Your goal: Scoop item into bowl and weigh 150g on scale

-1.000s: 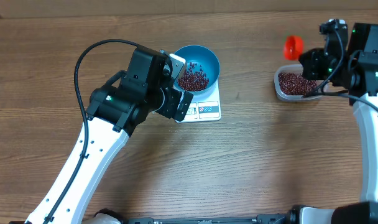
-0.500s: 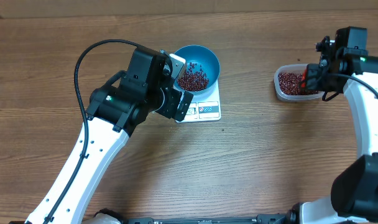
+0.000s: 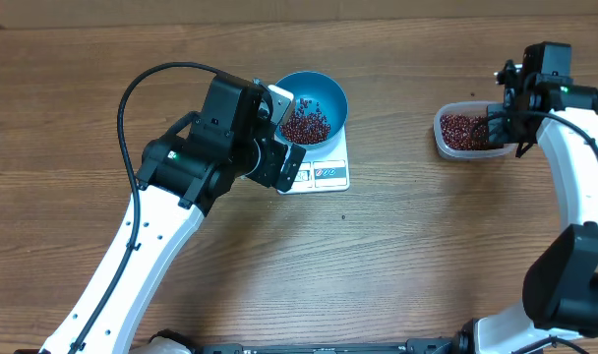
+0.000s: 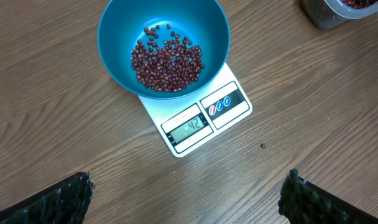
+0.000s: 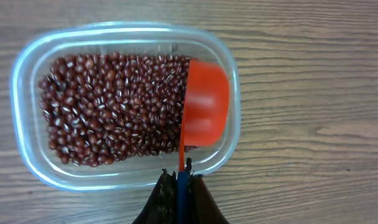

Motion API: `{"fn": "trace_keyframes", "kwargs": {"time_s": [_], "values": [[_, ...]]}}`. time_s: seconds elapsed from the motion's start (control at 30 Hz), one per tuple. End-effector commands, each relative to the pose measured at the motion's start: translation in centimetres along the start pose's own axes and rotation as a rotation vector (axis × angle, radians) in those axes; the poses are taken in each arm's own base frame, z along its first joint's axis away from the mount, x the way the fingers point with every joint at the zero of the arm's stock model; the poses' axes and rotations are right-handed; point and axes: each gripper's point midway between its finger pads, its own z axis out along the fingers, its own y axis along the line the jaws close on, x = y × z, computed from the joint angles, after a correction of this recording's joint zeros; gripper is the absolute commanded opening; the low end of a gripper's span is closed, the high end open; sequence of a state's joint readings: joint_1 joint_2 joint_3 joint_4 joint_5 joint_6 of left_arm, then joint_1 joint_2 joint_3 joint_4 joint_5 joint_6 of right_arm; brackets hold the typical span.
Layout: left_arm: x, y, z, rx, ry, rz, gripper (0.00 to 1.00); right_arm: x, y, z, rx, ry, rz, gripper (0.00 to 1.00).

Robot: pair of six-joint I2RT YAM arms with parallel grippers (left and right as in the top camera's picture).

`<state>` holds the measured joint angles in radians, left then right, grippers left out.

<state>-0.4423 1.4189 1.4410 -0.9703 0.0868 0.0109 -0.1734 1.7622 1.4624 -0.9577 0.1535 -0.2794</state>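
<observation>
Quick count: one blue bowl (image 4: 120, 25), one white scale (image 4: 229, 106), one clear tub (image 5: 21, 68), one red scoop (image 5: 204, 102). Two arms, left arm (image 3: 181, 167) and right arm (image 3: 574, 157). The beans (image 4: 167, 59) are way too many to count. They're in two heaps, one per container, plus one loose bean (image 4: 262, 146) alone on the surface (image 3: 427, 256).

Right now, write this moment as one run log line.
left gripper: open, by scale | right gripper: shut on red scoop, over tub | bowl: on scale, beans inside
</observation>
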Motion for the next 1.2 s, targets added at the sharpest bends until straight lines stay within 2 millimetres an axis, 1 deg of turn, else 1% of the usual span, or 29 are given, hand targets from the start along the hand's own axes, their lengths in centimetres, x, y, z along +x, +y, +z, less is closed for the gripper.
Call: {"fn": "trace_keyframes", "kwargs": {"time_s": [0.0,0.1,0.17,0.23,0.43,0.57,0.73,0.87,0.93,1.17], "values": [[-0.3,-0.1,0.0,0.012,-0.004,0.017,1.00,-0.2,-0.1,1.0,0.019,0.020,-0.068,0.04],[-0.3,-0.1,0.0,0.012,-0.004,0.017,1.00,-0.1,0.4,1.5,-0.006,0.028,-0.081,0.03],[-0.3,-0.1,0.0,0.012,-0.004,0.017,1.00,-0.3,1.7,1.6,-0.082,0.011,-0.110,0.04],[-0.3,-0.1,0.0,0.012,-0.004,0.017,1.00,-0.4,2.4,1.5,-0.115,0.004,-0.129,0.04],[-0.3,-0.1,0.0,0.012,-0.004,0.017,1.00,-0.4,3.3,1.4,-0.139,0.004,-0.146,0.04],[-0.3,-0.1,0.0,0.012,-0.004,0.017,1.00,-0.3,4.6,1.3,-0.210,-0.003,-0.166,0.04],[-0.3,-0.1,0.0,0.012,-0.004,0.017,1.00,-0.1,5.3,1.1,-0.246,0.003,-0.168,0.04],[-0.3,-0.1,0.0,0.012,-0.004,0.017,1.00,-0.3,7.0,0.6,-0.349,-0.021,-0.163,0.04],[-0.3,-0.1,0.0,0.012,-0.004,0.017,1.00,-0.4,7.5,0.4,-0.382,-0.028,-0.161,0.04],[-0.3,-0.1,0.0,0.012,-0.004,0.017,1.00,0.1,8.0,0.6,-0.406,-0.014,-0.159,0.04]]}}
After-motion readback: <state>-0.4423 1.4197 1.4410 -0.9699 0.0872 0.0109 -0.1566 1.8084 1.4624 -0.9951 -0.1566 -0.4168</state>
